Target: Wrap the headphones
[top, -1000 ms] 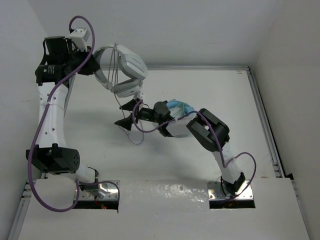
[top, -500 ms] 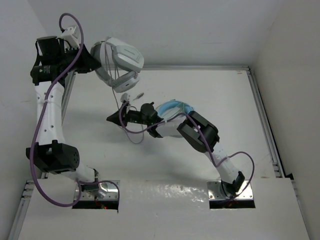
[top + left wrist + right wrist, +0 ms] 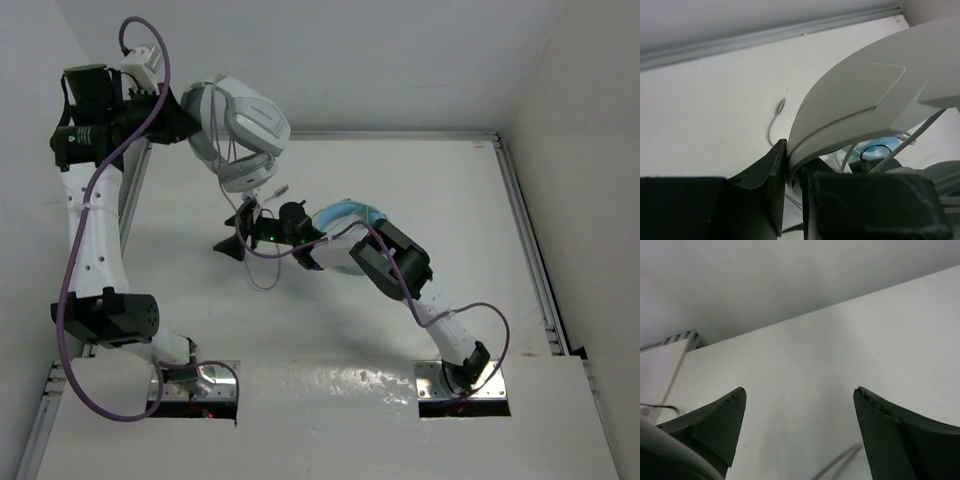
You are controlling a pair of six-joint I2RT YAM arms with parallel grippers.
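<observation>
Your left gripper (image 3: 186,124) is clamped on the headphones (image 3: 243,128), which hang in the air above the far left part of the table (image 3: 450,200), well clear of its surface. In the left wrist view, the two dark fingers (image 3: 771,185) pinch the edge of the wide headband (image 3: 865,107), and the band sweeps up and to the right from that grip. The headband is smooth, matte, white to light-grey plastic with a raised panel moulded into it, and an oval ear cup (image 3: 247,171) hangs at the lower end. Thin grey cable (image 3: 228,128) crosses the band in a few strands, and more of it drops to the table, where it lies in a loose loop. Its plug end (image 3: 781,105) rests on the white tabletop. Your right gripper (image 3: 237,232) sits just below the ear cup with its jaws spread wide. The right wrist view shows its wedge-shaped black fingertips (image 3: 715,425) far apart with just table and a bit of grey cable showing between them, so it holds nothing. You cannot tell from these views whether it touches the cable. Light blue headphones (image 3: 350,213) lie on the table, partly under the right arm. A metal rail (image 3: 520,210) runs along the table edge.
</observation>
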